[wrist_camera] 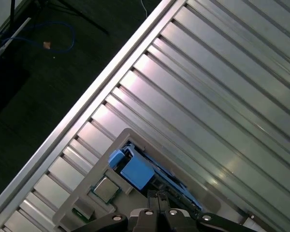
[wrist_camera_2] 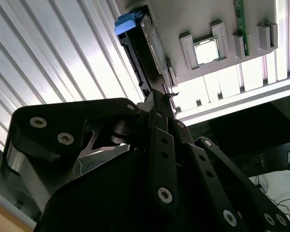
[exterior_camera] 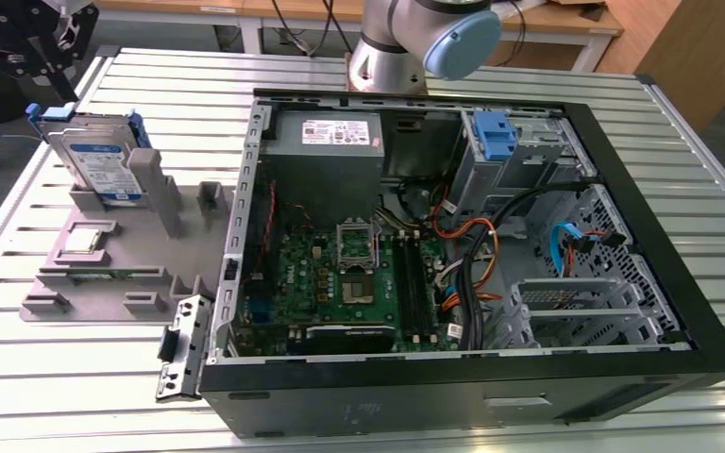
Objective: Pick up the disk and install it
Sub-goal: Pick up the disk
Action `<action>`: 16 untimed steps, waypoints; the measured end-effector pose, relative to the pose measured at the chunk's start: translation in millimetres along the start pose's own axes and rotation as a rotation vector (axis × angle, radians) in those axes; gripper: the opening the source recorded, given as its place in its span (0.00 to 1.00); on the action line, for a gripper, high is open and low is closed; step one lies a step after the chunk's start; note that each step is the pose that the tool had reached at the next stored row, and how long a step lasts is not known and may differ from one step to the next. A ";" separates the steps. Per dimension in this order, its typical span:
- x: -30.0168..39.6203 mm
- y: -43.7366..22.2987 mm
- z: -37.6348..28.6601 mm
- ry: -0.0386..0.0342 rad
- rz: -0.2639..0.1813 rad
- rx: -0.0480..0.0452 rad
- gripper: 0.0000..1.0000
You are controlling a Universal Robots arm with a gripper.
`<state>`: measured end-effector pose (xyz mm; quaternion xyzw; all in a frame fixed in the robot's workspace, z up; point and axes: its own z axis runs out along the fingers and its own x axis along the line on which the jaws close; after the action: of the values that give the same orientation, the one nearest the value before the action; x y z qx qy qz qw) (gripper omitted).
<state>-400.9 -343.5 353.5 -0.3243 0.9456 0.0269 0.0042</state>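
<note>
The claw [wrist_camera: 158, 199] is seen with its fingertips pressed together and nothing pinched between them. It is poised above the disk [exterior_camera: 101, 168] and apart from it. The disk is stood upright on edge in a slot of a grey holder [exterior_camera: 136, 257], which is laid on the slatted metal surface [exterior_camera: 86, 377] at the exterior view's left. The disk is a flat silver slab framed by a blue carrier, whose blue handle tab [wrist_camera: 135, 170] is turned up toward the claw.

In the exterior view the disk's broad face is shown, with its white-and-blue label. An open computer case [exterior_camera: 400, 396] is seen on the surface beside the holder, toward the exterior view's right, with its green board [exterior_camera: 325, 283] laid bare.

In both wrist views the disk is met edge-on, so the label is hidden, and a small square chip [wrist_camera_2: 206, 50] is seen seated in the holder near it. In the first wrist view the surface's edge and a dark floor [wrist_camera: 34, 96] beyond it are taken in.
</note>
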 end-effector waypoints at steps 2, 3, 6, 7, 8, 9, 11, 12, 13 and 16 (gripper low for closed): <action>0.0 0.0 0.0 0.0000 0.000 0.0000 0.10; 0.0 0.0 0.0 0.0000 0.000 0.0000 0.10; 0.0 0.0 0.0 0.0000 0.000 0.0000 0.10; 0.0 0.0 0.0 0.0001 -0.001 0.0000 0.10; 0.0 0.0 0.0 0.0001 -0.002 0.0000 0.10; 0.0 0.0 0.0 0.0002 -0.006 -0.0001 0.10; 0.0 0.0 0.0 0.0009 -0.020 -0.0005 0.10; 0.0 0.0 0.0 0.0014 -0.029 -0.0007 0.10; 0.0 0.0 0.0 0.0019 -0.039 -0.0010 0.10; 0.0 0.0 0.0 0.0033 -0.069 -0.0017 0.10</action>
<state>-400.9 -343.5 353.5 -0.3566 0.9339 0.0270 0.0034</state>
